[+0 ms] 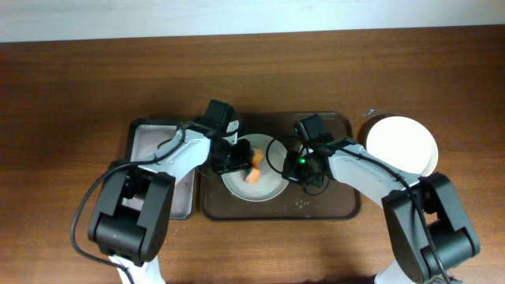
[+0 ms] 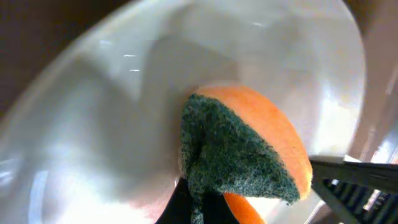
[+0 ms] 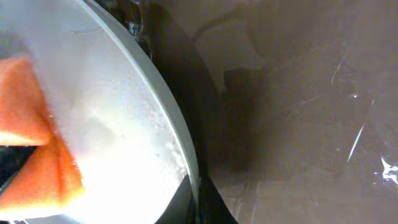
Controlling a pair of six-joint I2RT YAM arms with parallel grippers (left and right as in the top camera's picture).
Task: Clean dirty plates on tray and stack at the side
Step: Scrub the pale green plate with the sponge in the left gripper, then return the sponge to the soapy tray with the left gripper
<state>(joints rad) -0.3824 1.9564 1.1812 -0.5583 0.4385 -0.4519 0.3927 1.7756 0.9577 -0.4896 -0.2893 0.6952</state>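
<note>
table: a brown wooden table fills the overhead view and carries everything else.
centre tray: a dark brown plastic tray with rounded corners lies in the middle of the table, between the two arms.
side tray: a grey metal tray sits just beside the brown tray, on its left, partly under the left arm.
clean stack: round white plates rest on the table to the right of the brown tray, off its corner; how many there are cannot be told.
plate being worked on: a round white plate lies on the brown tray, left of its centre; the wrist views show its glossy face and its raised rim.
sponge: an orange sponge with a dark green scouring face sits on the plate's inner face, its orange side also at the left edge of the right wrist view.
left gripper: pinching the sponge from both sides and holding it against the plate.
right gripper: at the plate's right edge, its dark fingers closed over the rim, one on each side.
</note>
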